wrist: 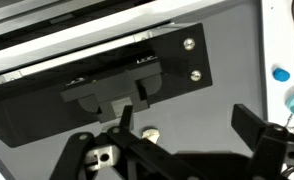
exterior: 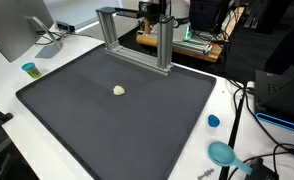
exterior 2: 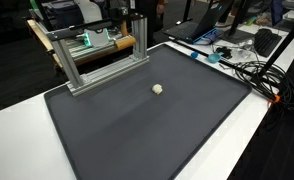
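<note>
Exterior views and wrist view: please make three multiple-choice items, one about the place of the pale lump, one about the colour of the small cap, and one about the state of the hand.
1. Where does the pale lump lie?
A) on the dark mat
B) on the metal frame
C) inside a cup

2. What colour is the small cap beside the mat?
A) red
B) blue
C) yellow

3. How is the hand?
A) shut on the lump
B) shut, empty
C) open, empty

Key:
1 A: both exterior views show the lump near the mat's middle.
2 B: the cap looks plainly blue in an exterior view.
3 C: the wrist view shows the fingers spread wide, gripping nothing.
</note>
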{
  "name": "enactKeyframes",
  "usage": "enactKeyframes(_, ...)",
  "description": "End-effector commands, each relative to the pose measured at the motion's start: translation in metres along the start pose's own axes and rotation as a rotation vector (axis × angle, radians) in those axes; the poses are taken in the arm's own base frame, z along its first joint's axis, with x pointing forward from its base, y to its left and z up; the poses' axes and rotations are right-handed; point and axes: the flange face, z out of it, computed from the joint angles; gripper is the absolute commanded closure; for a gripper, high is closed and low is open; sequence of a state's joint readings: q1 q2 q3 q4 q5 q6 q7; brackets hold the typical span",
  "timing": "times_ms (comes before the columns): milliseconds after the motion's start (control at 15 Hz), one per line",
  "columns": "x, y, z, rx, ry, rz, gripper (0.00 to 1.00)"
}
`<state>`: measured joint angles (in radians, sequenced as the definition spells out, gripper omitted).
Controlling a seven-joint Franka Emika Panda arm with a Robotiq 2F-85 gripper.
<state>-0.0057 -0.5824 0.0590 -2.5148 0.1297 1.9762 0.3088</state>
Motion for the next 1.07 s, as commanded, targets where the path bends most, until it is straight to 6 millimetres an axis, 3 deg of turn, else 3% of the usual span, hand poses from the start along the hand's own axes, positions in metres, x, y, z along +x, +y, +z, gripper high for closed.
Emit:
enactKeyframes(0,-0.003,0.004,-0.002,0.005,0.021,0.024,0.0)
enactKeyframes(267,-0.012,0.012,-0.008,0.013,0.05,0.047,0.0)
enactKeyframes(667,-0.011,0.014,-0.009,0.012,0.073,0.066,0.0)
enactKeyframes(1000,-0.002,0.039,0.004,-0.107,0.17,-0.092,0.0)
